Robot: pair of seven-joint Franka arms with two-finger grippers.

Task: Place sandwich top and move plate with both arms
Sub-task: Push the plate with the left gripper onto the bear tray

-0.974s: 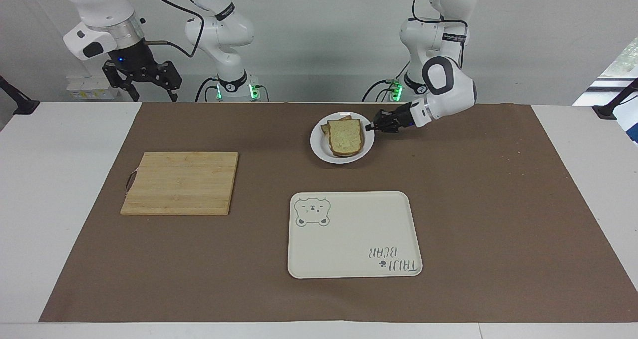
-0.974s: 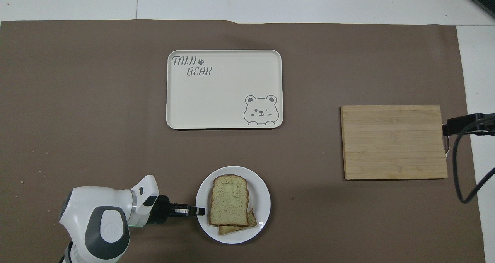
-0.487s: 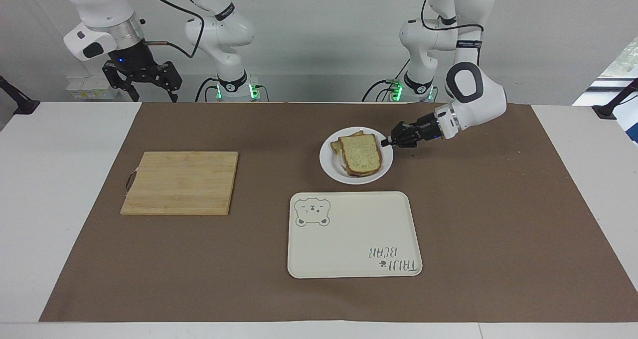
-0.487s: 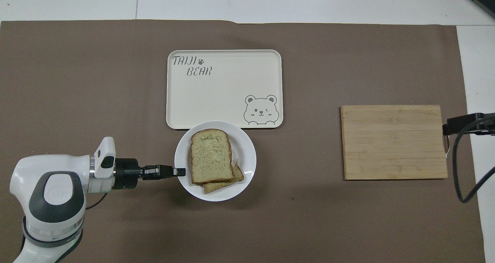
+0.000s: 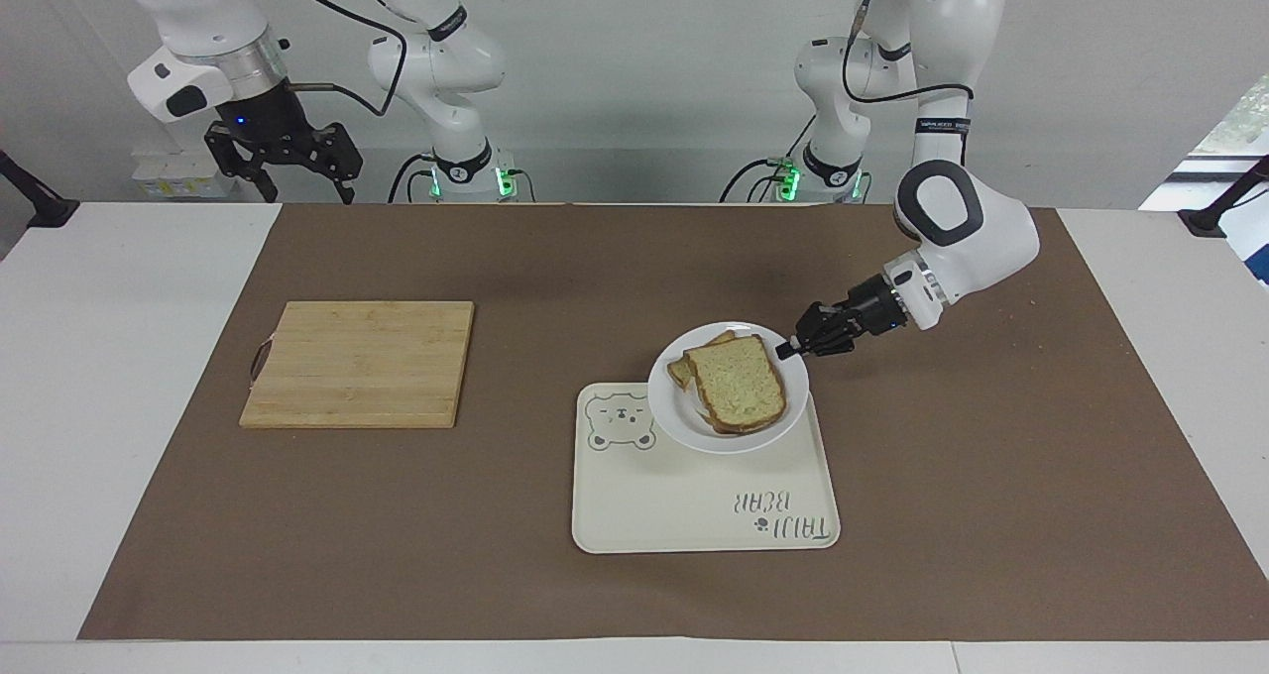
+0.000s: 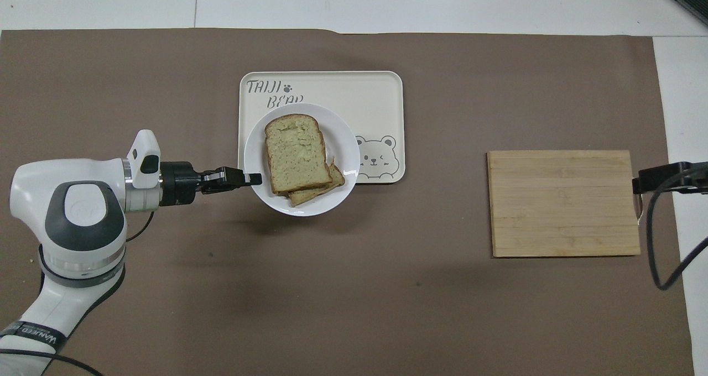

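White plate (image 5: 673,418) over tray (image 5: 694,515) | rim pinched by left hand (image 5: 790,348)

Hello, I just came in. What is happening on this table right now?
The left claw grips the rim of the plate and carries it over the tray. The plate partly overlaps the tray's edge nearer to the robots; whether it touches the tray yet is not clear. The sandwich top already lies on another bread slice on the plate. The right claw waits open, raised above the table's edge near the right arm's base. The cutting board lies toward the right arm's end.
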